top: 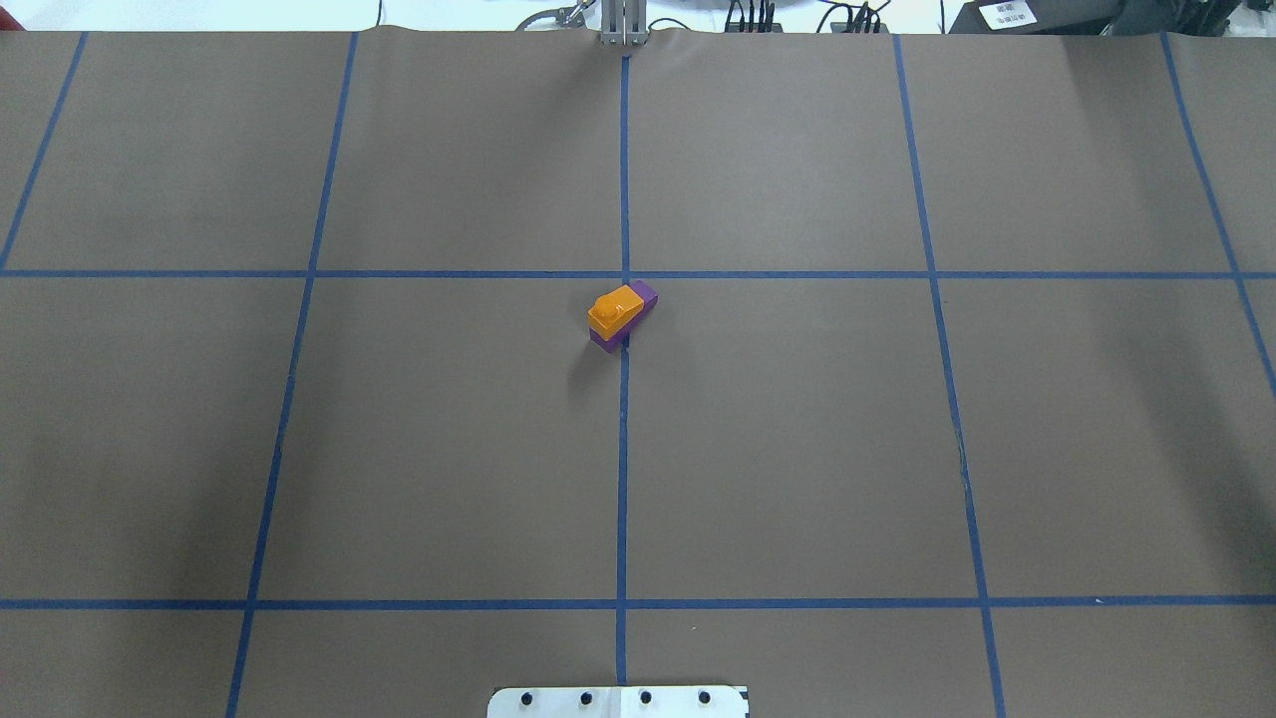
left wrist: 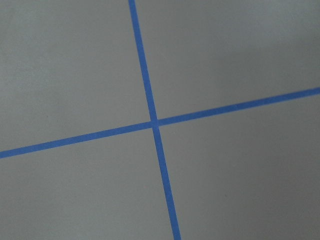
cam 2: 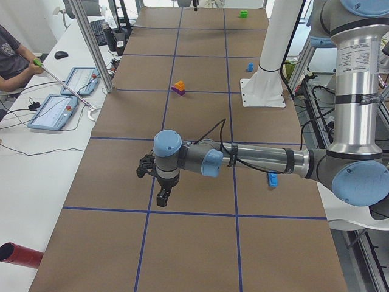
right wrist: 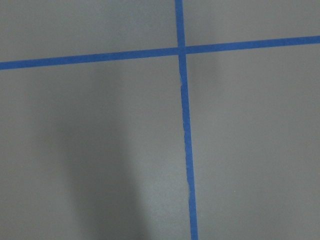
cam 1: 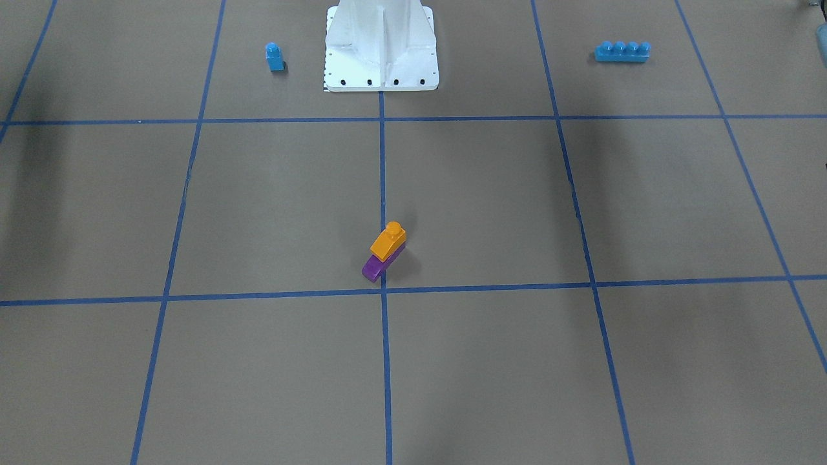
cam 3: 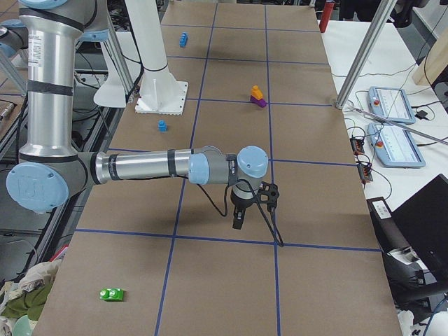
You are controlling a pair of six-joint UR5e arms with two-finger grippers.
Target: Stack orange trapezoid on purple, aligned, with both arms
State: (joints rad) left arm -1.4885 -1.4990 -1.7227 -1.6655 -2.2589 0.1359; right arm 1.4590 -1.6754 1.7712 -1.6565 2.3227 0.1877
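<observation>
The small glossy orange plastic trapezoid brick (cam 1: 387, 241) sits on the glossy purple plastic wedge brick (cam 1: 372, 268) at the middle blue tape line (cam 1: 382, 168) of the brown paper table (cam 1: 491, 194). The purple brick's low end seems to stick out beyond the orange one. The black left gripper (cam 2: 161, 199) and black right gripper (cam 3: 238, 222) hang over the table well apart from the stack; both are spread open.

I get even, diffuse overhead light on the brown table cover (top: 797, 449), with soft broad shadows at the left and right edges of the overhead view. Both wrist views look slightly soft, and a dim patch darkens the right one's lower left.
</observation>
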